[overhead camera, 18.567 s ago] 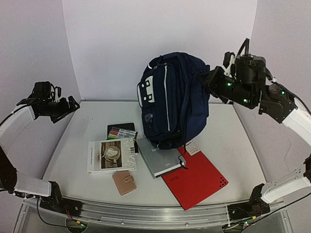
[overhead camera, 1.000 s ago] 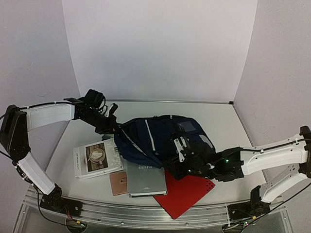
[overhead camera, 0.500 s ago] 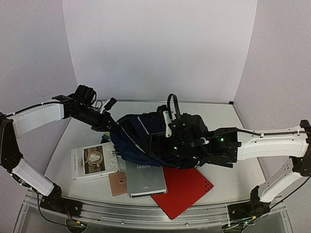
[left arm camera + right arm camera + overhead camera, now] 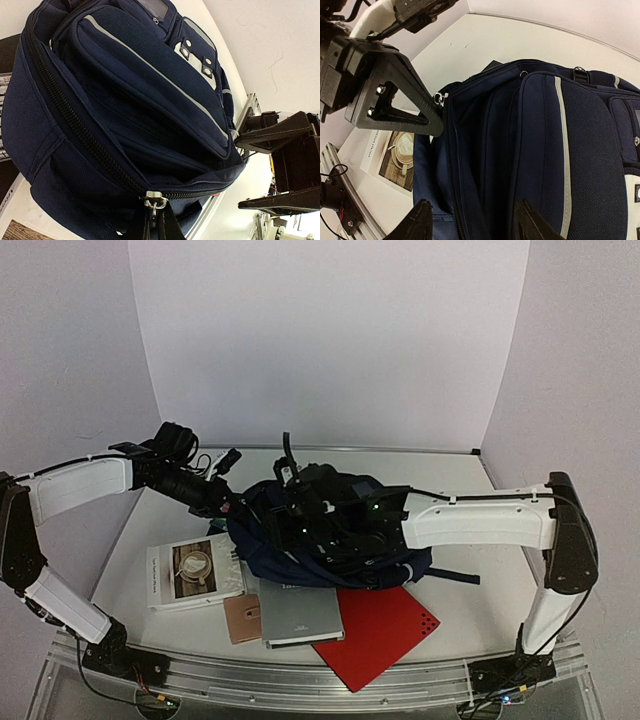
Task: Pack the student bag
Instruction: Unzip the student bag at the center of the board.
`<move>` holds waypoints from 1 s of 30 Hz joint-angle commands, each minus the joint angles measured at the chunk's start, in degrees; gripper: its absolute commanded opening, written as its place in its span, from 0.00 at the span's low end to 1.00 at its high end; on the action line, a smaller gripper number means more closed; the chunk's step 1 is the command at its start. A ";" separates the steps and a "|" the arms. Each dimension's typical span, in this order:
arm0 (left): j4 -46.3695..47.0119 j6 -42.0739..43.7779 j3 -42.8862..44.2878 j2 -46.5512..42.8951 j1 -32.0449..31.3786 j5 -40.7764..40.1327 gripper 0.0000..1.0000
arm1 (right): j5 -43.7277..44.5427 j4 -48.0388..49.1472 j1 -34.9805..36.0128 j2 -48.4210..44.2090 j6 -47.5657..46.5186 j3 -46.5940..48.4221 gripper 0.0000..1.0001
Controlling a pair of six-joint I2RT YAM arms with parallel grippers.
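Navy student bag (image 4: 330,540): lying flat mid-table, red folder (image 4: 385,625) at its 5 o'clock.
Left gripper (image 4: 156,215): clenched on zipper pull (image 4: 154,201), bag's 10 o'clock edge!
Right gripper (image 4: 472,212): fingers spread, over the bag.

Grey notebook (image 4: 298,613) flat on bench (image 4: 490,525), near front edge. Tan wallet (image 4: 243,619) touching notebook's left side. White book with coffee-cup cover (image 4: 195,572) further left, slightly behind. Red folder (image 4: 385,632) against notebook's right edge, angled.

A robotics lab booth: plain white walls (image 4: 330,340) enclose a metal-railed table (image 4: 450,472).
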 commanded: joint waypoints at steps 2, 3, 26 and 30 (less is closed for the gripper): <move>3.41 1.57 0.90 -2.45 -0.86 3.32 0.00 | -0.87 -0.83 -0.81 2.63 -1.65 4.61 0.47; 3.41 1.57 0.87 -2.52 -0.91 3.29 0.00 | -1.00 -0.89 -0.99 3.05 -1.69 4.79 0.45; 0.79 -1.03 2.41 -0.95 -0.84 -16.88 0.00 | -2.64 -1.30 -0.97 2.23 -3.39 3.16 0.00; -0.96 -2.70 4.46 1.98 0.12 -21.92 0.00 | -3.14 -1.37 0.62 -0.75 -4.71 0.52 0.00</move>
